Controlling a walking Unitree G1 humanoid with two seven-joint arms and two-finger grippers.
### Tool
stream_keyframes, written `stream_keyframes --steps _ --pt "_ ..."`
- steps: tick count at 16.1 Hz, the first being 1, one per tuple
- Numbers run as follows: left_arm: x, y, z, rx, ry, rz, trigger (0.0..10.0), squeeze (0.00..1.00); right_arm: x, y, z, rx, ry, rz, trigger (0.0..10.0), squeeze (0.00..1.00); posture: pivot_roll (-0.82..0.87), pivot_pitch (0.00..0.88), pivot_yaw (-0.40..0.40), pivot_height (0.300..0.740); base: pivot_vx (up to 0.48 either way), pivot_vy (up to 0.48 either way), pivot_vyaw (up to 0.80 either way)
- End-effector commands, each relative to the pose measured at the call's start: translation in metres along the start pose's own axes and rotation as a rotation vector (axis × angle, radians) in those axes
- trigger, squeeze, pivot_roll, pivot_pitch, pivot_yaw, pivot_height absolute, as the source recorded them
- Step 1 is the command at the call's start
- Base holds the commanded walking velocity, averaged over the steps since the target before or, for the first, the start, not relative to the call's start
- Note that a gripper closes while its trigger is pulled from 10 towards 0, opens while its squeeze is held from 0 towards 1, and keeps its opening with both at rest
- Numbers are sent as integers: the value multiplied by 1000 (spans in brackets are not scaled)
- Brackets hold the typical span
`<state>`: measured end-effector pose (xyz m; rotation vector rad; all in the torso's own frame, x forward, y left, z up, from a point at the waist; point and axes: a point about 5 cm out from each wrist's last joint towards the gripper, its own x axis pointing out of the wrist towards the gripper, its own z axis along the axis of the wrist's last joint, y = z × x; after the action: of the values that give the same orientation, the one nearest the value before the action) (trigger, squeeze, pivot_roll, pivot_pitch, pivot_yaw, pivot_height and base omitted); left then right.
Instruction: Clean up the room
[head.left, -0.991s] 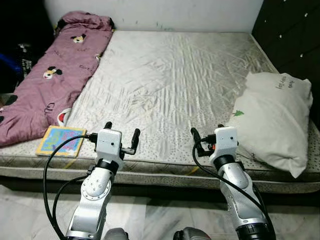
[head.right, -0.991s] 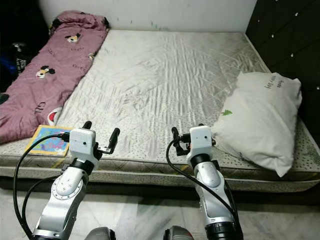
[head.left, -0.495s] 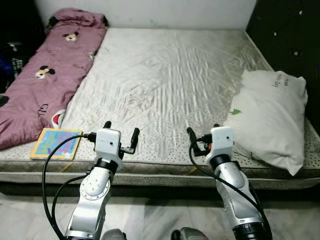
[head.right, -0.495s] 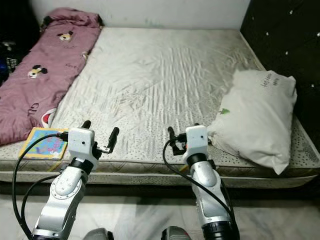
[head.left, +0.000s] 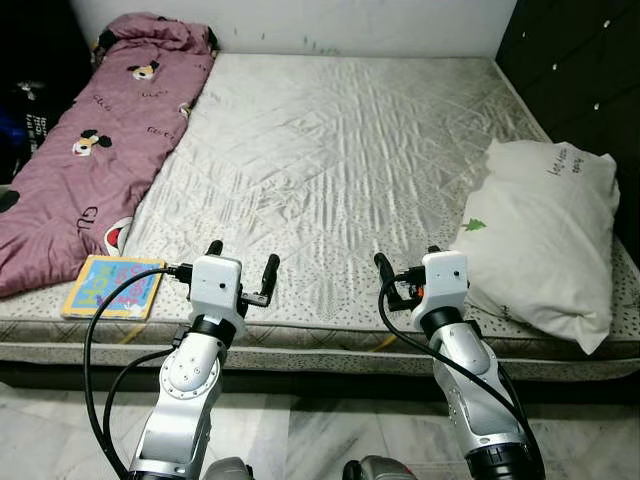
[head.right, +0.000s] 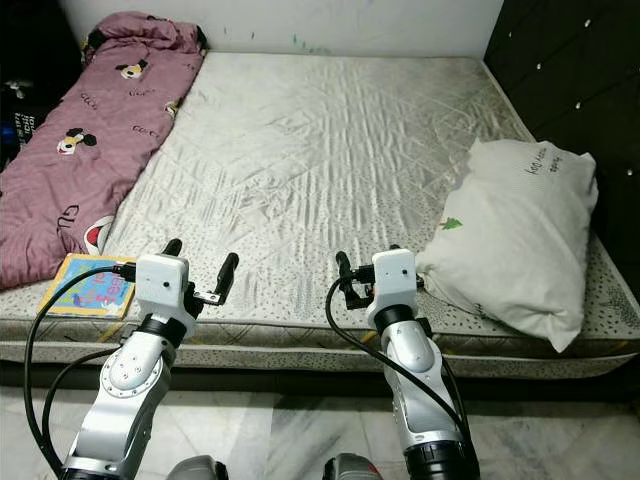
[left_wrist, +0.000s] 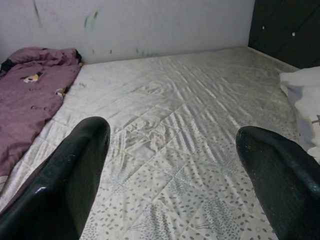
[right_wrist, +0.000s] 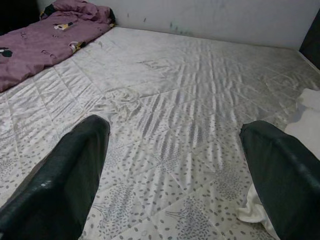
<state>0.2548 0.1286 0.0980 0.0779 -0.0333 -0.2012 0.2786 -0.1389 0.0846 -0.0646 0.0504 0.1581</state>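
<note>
Quilted white mattress (head.left: 340, 150) is seen ahead. Both grippers, left (head.left: 241, 266) and right (head.left: 408, 272), are held over its near edge with jaws spread, nothing grasped. A purple blanket (head.left: 95, 140), a book (head.left: 112, 285) and a pillow (head.left: 545, 235) are lying on it.

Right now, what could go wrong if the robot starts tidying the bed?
The book lies at the mattress edge by the left gripper; a clumsy nudge could push it onto the floor. The pillow sits right beside the open right gripper and overhangs the edge a little, so a bump might tip it off. The blanket is long and floppy, so it could drag the book along.
</note>
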Motion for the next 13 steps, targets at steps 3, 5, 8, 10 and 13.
stream_keyframes --steps 3,5,8,10,13 --pt "1 1 2 7 -13 -6 10000 0 2 -1 -2 8 12 -8 10000 0 35 44 5 740 280 0 -300" --pt "1 2 2 9 -14 -6 10000 0 3 0 -2 7 11 -7 10000 0 36 42 5 740 285 0 0" --pt "1 2 2 13 -15 -11 10000 0 3 0 -1 5 9 -5 10000 0 39 39 7 740 292 0 0" --pt "1 2 2 14 -15 -13 10000 0 3 1 -1 7 8 -6 10000 0 41 39 10 740 289 0 0" --pt "1 2 2 15 -15 -21 10000 0 3 1 -2 11 7 -11 10000 0 40 41 12 740 297 0 0"
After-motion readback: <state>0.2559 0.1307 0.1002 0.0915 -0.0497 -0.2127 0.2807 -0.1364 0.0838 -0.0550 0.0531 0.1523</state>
